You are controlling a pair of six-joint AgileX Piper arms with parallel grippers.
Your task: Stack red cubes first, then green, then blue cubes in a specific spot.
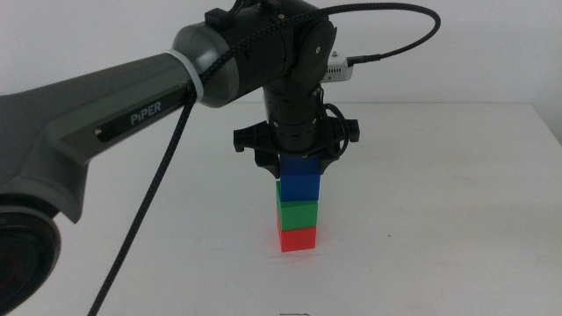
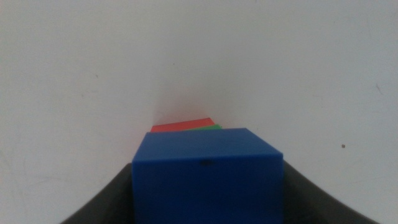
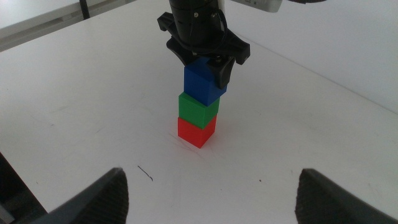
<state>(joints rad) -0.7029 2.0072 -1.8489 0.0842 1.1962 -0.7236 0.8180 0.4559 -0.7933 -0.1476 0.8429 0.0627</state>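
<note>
Middle view: the left gripper (image 1: pixel 299 167) reaches straight down at table centre, its jaws pinching the blue cube (image 1: pixel 299 183), which sits on the green cube (image 1: pixel 298 212), itself on the red cube (image 1: pixel 298 238). The white tabletop (image 1: pixel 439 219) around them has a few small dark marks.

Left wrist view: the blue cube (image 2: pixel 208 177) fills the gap between the jaws; slivers of green (image 2: pixel 213 127) and red (image 2: pixel 181 126) peek out at 12 o'clock.

Right wrist view: the right gripper (image 3: pixel 211 193) waits with jaws spread wide, the tower at its 12 o'clock. The blue cube (image 3: pixel 201 83) looks slightly twisted on the green.

All three colours appear stacked in order; only letting go and backing away seems left.
</note>
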